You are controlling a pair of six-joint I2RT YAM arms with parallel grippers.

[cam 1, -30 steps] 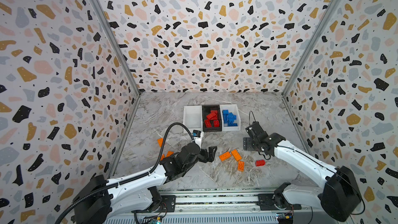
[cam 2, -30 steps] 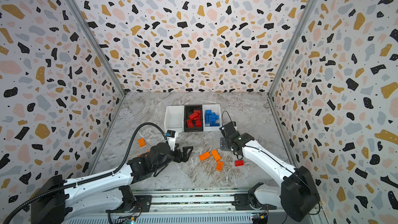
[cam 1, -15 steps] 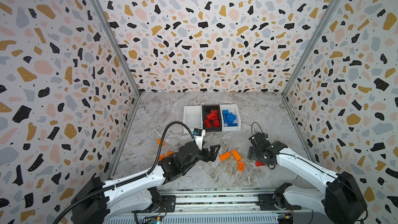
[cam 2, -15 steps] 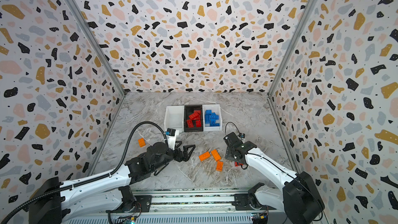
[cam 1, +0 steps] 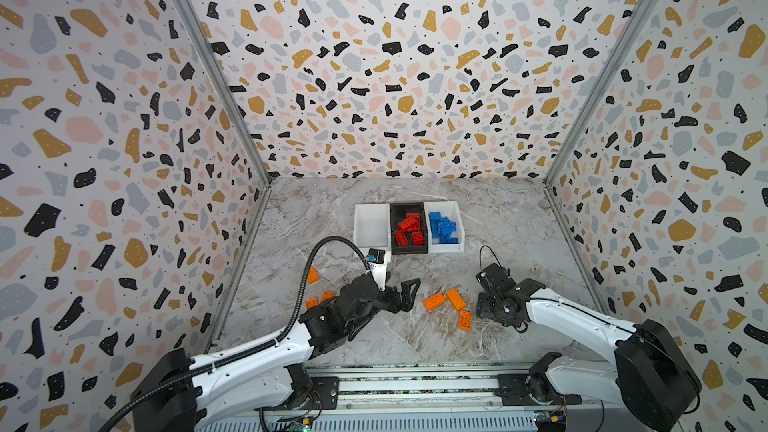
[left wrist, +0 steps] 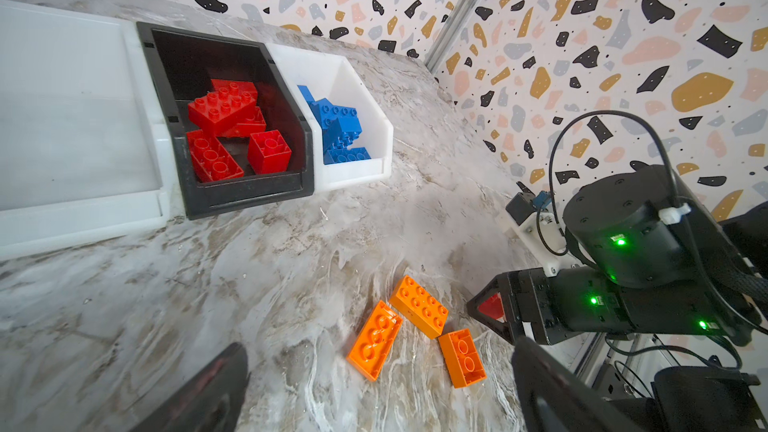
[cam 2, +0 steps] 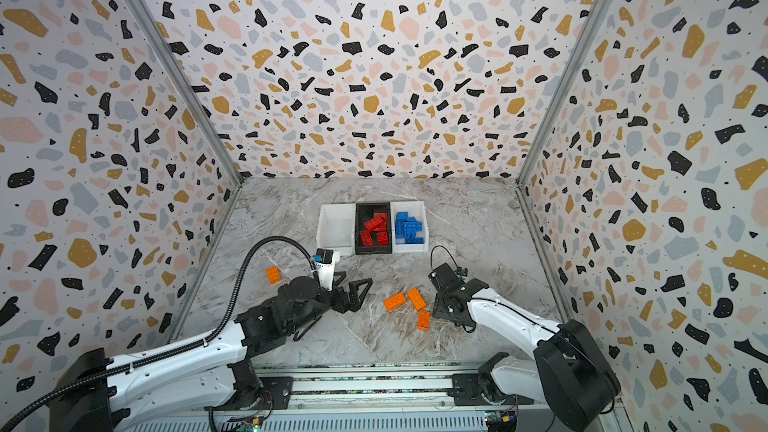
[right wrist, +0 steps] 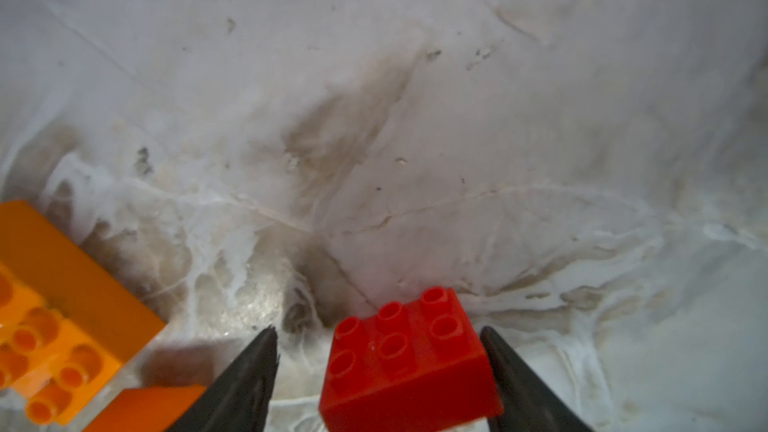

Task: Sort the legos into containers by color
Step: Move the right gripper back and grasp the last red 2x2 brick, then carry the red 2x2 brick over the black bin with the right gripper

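Legos first: the one that matters is the red lego, studs showing, low on the bench, between the fingers of your right end effector. That end effector is spread around it, not pinching. One finger looks to be right against the brick's side, and the other has a clear gap. In both top views the arm hides the brick.

So I'd call this the grab step for a stray red. The next move calls for a square squeeze on the flat sides and a straight lift. Then it's a carry to the black container at roughly 11 o'clock, where the other reds are piled.

Watch the orange trio just beside it at 9 o'clock, it'd be easy to clip.

The blues sit in the white container touching the black one's 3 o'clock side. The empty white container is on its 9 o'clock side, so my guess is orange goes there.

Your left end effector hovers spread wide and holds nothing, at 9 o'clock of the trio. There are more orange ones beyond it.
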